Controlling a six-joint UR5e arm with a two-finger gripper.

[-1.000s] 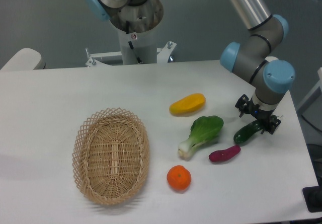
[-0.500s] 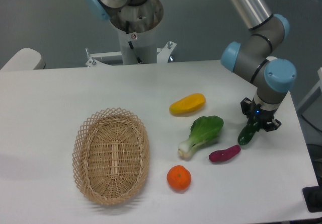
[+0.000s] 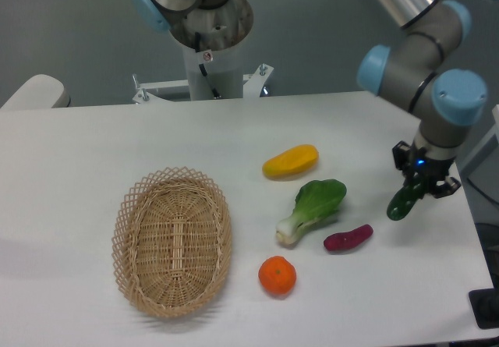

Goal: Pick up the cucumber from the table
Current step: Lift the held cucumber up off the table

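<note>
Bare table at left and rear, bok choy and purple vegetable crowding centre-right, basket front-left

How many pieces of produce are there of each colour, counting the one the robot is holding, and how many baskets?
Dark green bumpy cucumber, held in the gripper: 1
Leafy green bok choy with white base: 1
Yellow oblong vegetable: 1
Round orange fruit: 1
Short dark purple vegetable: 1
Oval woven wicker basket: 1
Total: 6

A dark green cucumber is held in the gripper, and a purple-red vegetable, yellow mango, orange fruit and tan woven basket are seen on the white table.
</note>
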